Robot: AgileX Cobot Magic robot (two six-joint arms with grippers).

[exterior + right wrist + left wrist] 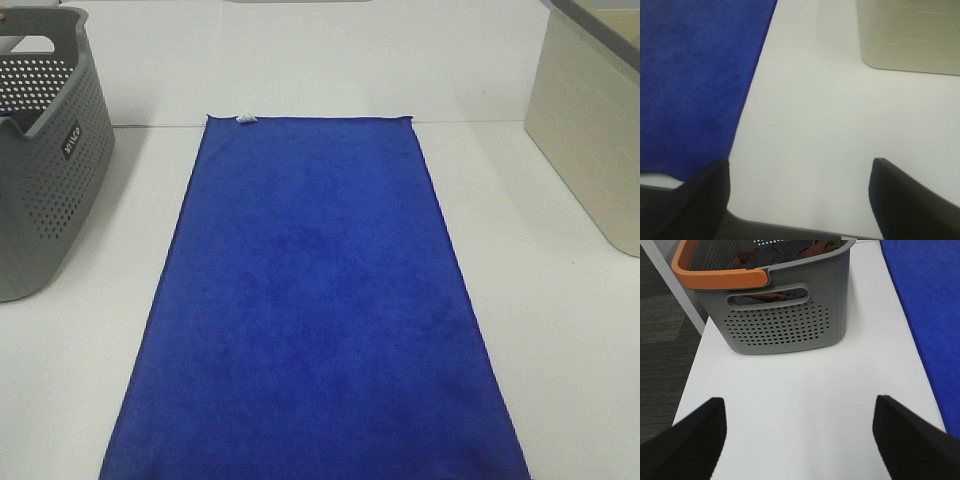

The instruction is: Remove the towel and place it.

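At the bottom of the left wrist frame the left gripper point(799, 437) hung spread wide over bare white table point(805, 390), holding nothing. Grey perforated basket point(785, 320) with orange handle point(715, 277) sat ahead, upper centre, dark clothes inside; towel point(932, 315) edge ran down the right side. The right gripper point(799, 195) was also spread and empty, above the table's near edge, towel at upper left of its frame, beige bin point(910, 35) upper right. In the exterior high frame the towel point(310, 310) lay flat in the centre, small white tag point(245, 118) at its far corner, basket point(45, 160) at left, bin point(590, 140) at right.
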